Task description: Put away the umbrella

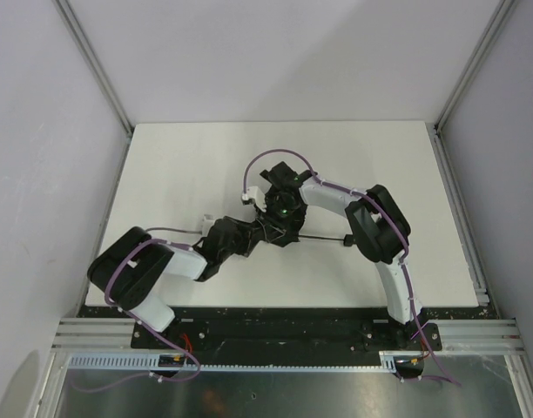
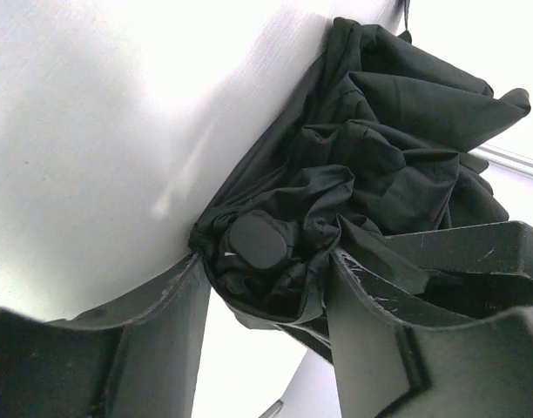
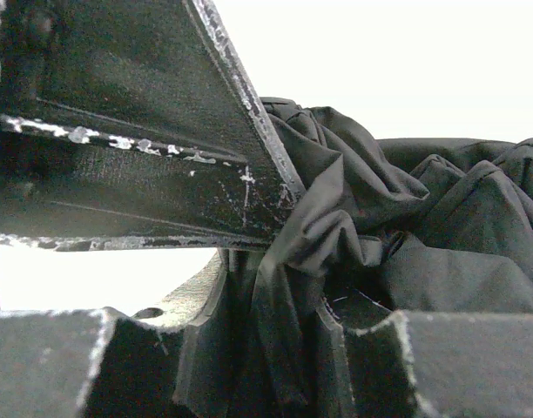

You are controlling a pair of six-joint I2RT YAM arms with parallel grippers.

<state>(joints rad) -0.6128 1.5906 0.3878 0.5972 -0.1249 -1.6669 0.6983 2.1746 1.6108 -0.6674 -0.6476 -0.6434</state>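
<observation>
Top external view gives us one smooth white counter [image 1: 179, 174] and two white-and-black arms, the left arm [image 1: 153, 266] and the right arm [image 1: 380, 226], meeting near its middle. Between them lies one umbrella [image 2: 397, 131], a crumpled bundle of matte black fabric in soft, deep folds. One thin dark shaft [image 1: 323, 238] runs straight out from it along the counter toward the right arm.

From the left wrist we count two flat, scuffed black fingers [image 2: 162, 322] on the left end effector [image 2: 266, 259]. They stand at a middling width, one on each side of the bundle and both against its fabric. One smooth, oval black cap [image 2: 258, 242] sits between them.

From the right wrist we again count two blocky fingers [image 3: 423, 366] with chipped pale edges. The right end effector [image 3: 271, 287] is narrow and pinches a thick fold of the same cloth.
</observation>
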